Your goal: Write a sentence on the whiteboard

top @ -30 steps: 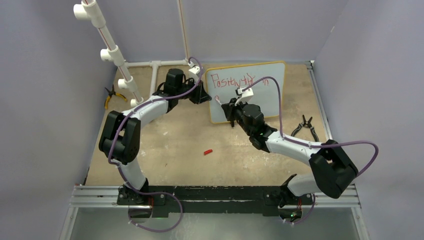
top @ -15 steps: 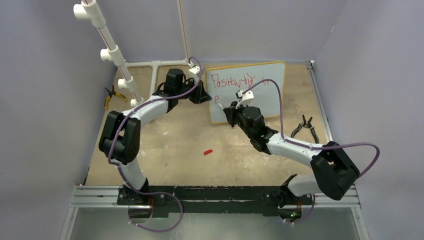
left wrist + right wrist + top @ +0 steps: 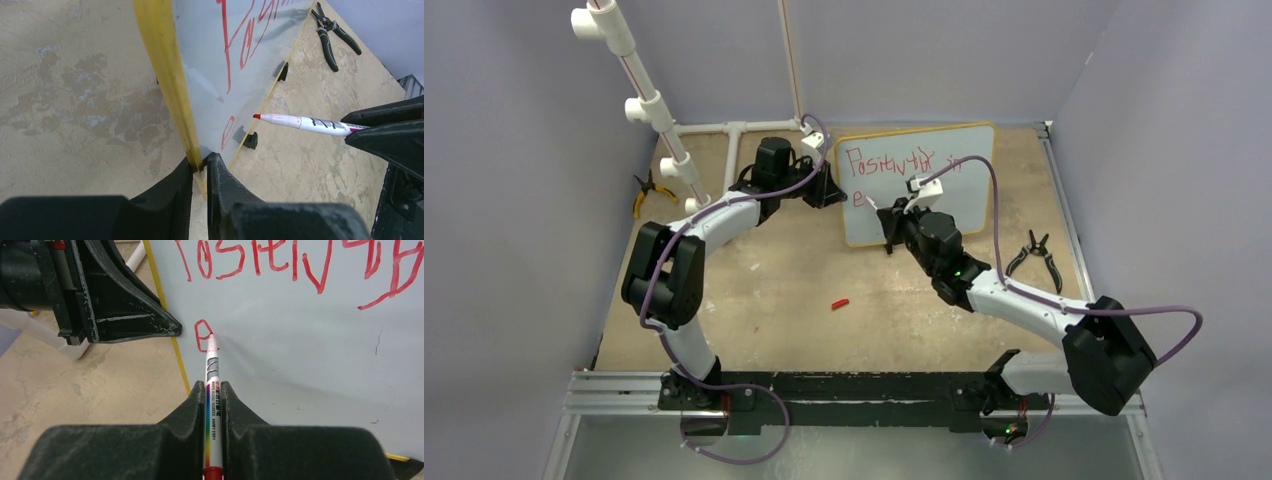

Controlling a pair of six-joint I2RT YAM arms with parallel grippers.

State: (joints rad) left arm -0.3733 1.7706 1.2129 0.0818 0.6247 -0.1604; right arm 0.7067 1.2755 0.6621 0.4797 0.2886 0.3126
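The whiteboard with a yellow frame stands at the back of the table. Red handwriting runs along its top line, and a red "e" starts a second line at the left. My left gripper is shut on the board's yellow left edge. My right gripper is shut on a white marker. The marker's red tip sits at the right side of the "e". The marker also shows in the left wrist view, close to the board face.
A red marker cap lies on the tan table in front of the board. Black pliers lie to the board's right, and yellow-handled pliers at the left. A white pipe frame stands at the back left.
A red "e" was already there under the first line. My right gripper has shifted slightly right with the marker. The left arm has not moved.
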